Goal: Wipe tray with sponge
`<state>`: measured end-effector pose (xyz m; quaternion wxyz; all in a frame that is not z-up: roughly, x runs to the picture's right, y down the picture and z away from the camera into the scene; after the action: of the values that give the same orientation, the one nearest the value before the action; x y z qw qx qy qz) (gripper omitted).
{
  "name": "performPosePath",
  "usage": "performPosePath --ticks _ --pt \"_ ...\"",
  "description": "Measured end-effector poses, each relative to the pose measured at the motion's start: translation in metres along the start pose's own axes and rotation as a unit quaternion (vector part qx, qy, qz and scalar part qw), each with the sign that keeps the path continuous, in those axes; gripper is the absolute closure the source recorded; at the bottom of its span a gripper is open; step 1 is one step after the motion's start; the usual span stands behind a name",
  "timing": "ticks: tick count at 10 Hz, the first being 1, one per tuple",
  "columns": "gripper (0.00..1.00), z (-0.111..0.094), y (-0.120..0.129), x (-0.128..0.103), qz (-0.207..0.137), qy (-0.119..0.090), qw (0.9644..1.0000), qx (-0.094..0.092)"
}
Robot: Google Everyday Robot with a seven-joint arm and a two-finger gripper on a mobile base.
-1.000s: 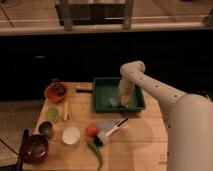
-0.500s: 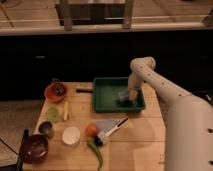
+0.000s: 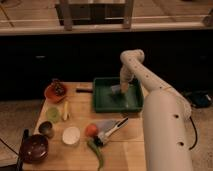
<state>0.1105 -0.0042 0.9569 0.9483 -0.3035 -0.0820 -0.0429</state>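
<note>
Wooden table (image 3: 122, 152) bears the green tray (image 3: 98, 96), and the gripper (image 3: 122, 89) reaches down into its back half, right at the pale sponge (image 3: 115, 89), though whether it clasps the sponge cannot be told

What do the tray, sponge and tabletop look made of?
Tray: likely plastic, uniform dark green with a faint sheen. Sponge: seemingly foam, pale grey-blue, matte, at the claw inside the tray. Tabletop: probably wood, light tan, matte.

text: none readable | labels, brands, numbers: none | hand (image 3: 122, 88): down inside tray (image 3: 111, 101), back half
</note>
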Motion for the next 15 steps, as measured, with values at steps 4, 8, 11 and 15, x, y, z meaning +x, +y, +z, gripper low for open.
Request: performPosePath --ticks 4,8,11,15 --pt "1.00 0.002 0.049 -0.037 -0.065 -0.023 0.9975 -0.017" --pt "1.00 -0.004 0.077 0.003 -0.047 -0.018 0.9985 -0.020" --pt "1.00 -0.013 0.078 0.072 -0.001 -0.001 0.9998 -0.019" --pt "1.00 -0.012 0.042 0.091 0.008 0.004 0.9999 -0.013"
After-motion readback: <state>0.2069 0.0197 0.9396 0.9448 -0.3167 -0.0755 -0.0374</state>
